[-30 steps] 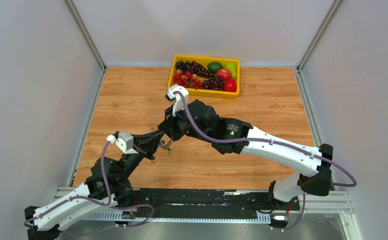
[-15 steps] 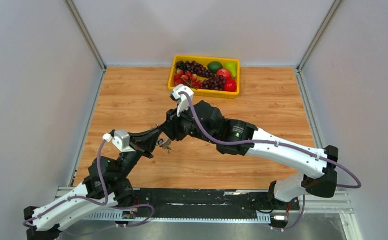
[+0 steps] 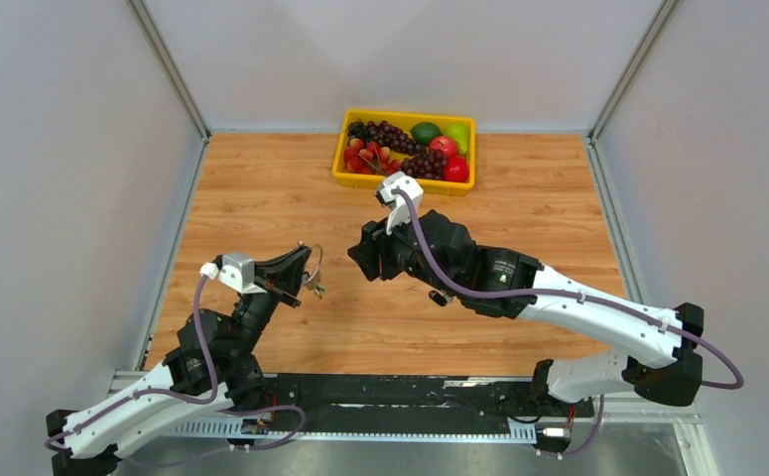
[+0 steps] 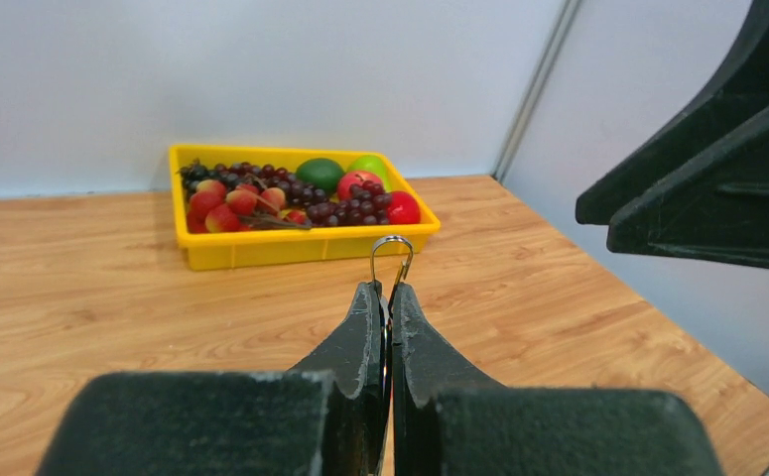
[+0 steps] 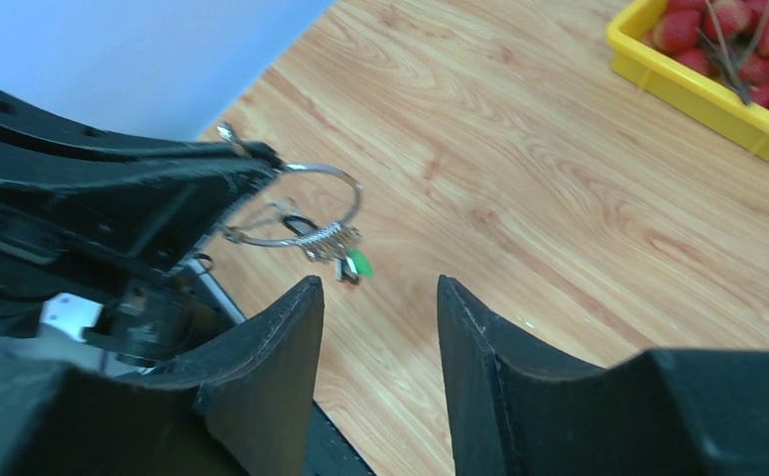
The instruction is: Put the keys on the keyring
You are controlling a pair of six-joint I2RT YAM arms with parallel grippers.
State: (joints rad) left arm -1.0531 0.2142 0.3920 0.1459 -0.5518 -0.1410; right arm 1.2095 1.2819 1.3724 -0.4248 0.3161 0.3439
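Observation:
My left gripper [image 3: 299, 275] is shut on the thin silver keyring [image 3: 314, 264] and holds it above the wooden table. In the left wrist view the ring's wire loop [image 4: 391, 238] sticks out past the closed fingertips [image 4: 368, 297]. From the ring hang the keys [image 5: 344, 256], one with a green head [image 5: 361, 263], the others small and dark. My right gripper [image 5: 375, 288] is open and empty, a short way right of the ring [image 5: 346, 184], touching nothing. From above, the right gripper [image 3: 361, 260] faces the left one across a gap.
A yellow tray [image 3: 352, 179] of plastic fruit stands at the back of the table; the left wrist view shows the same tray [image 4: 261, 253]. A small dark object [image 3: 438, 297], too small to identify, lies under the right forearm. Grey walls close in both sides.
My right gripper has opened and pulled back to the right, away from the ring. The left gripper kept its hold on the keyring and shifted slightly left.

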